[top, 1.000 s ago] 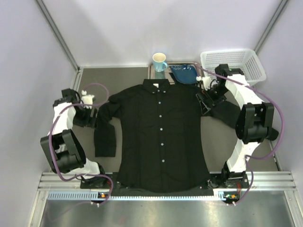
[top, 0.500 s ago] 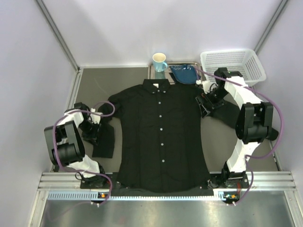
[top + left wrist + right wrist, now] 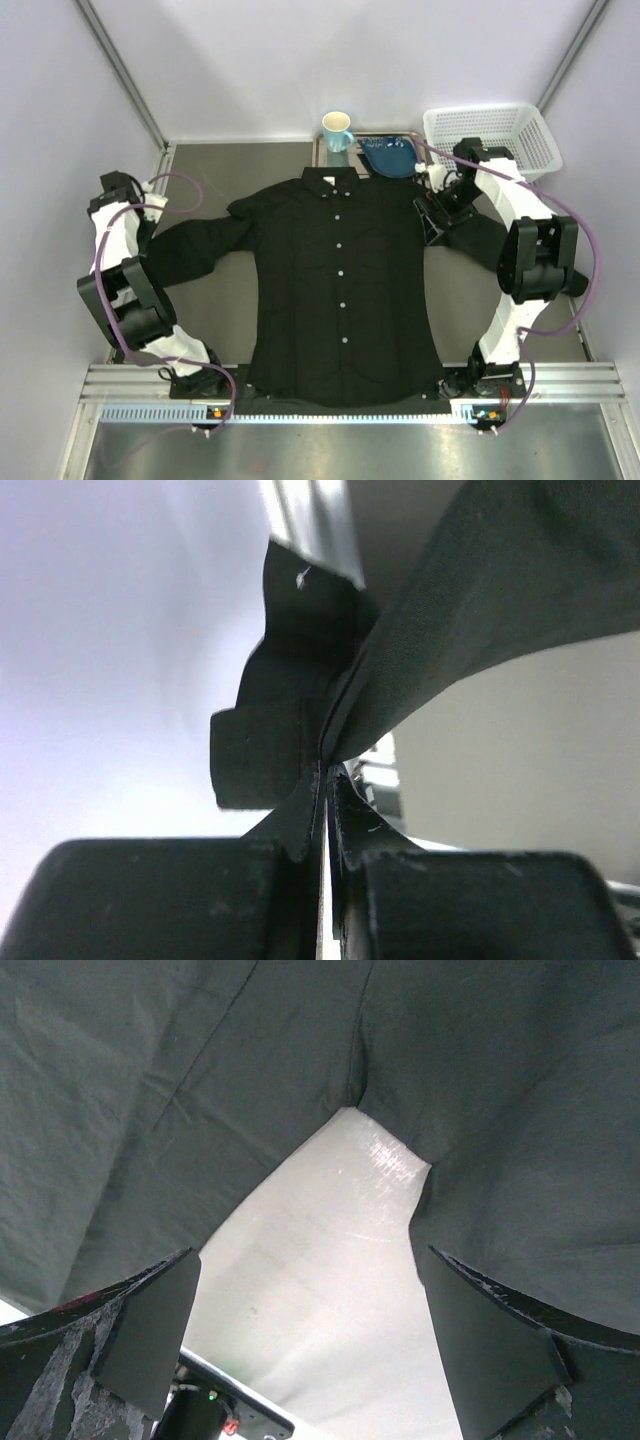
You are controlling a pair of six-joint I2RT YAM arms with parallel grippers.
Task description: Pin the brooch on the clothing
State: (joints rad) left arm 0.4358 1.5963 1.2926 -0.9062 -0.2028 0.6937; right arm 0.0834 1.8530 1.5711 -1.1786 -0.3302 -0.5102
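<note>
Left wrist view: the left gripper (image 3: 325,772) has its fingers (image 3: 300,825) pressed together on a fold of black cloth, apparently the cuff end of the shirt's left sleeve (image 3: 200,240), which hangs off the worktop (image 3: 215,315) there. The right gripper (image 3: 320,1300) hovers with its fingers spread wide over the crook where the right sleeve (image 3: 480,240) meets the body, gripping nothing.

The shirt (image 3: 340,290) lies front up in the middle of the worktop. I cannot find the brooch in any view (it may be too small, or hidden near the blue dish (image 3: 388,158) beside the mug (image 3: 337,130) and the basket (image 3: 478,110)).

Risks, as I judge them:
- A harder pull on the pinched cuff could drag the whole shirt leftward and wrinkle the front, leaving poor ground for pinning.
- The thin fold could slip from the closed fingers and the sleeve drop in a heap.
- The open right fingers, if lowered here, could catch both layers of cloth.

The shirt's long axis runs near to far: collar (image 3: 330,178) points at the far wall, hem (image 3: 345,395) toward the arm bases. The left sleeve runs out leftward, the right one slants near-right.
</note>
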